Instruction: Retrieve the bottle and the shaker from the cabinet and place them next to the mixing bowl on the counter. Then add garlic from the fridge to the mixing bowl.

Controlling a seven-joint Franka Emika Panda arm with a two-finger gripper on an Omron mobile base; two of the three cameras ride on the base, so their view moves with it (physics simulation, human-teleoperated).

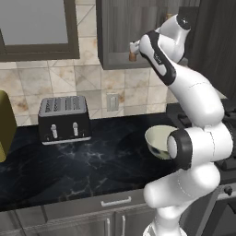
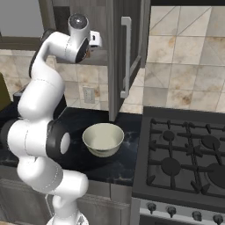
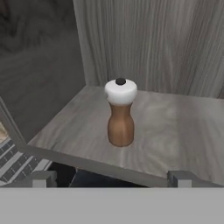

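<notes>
The small brown shaker with its white top stands upright on the grey shelf board of the cabinet. My gripper is open just in front of the shelf edge, its fingertips short of the shaker and not touching it. From the left base view the arm reaches up into the cabinet, with the gripper right by the shaker. The cream mixing bowl sits on the black counter below. The bottle, the garlic and the fridge are out of view.
The open cabinet door with a metal handle hangs to the right of my hand. A gas stove adjoins the bowl's right side. A silver-and-black toaster stands at the back left of the counter, and a yellow object at the far left.
</notes>
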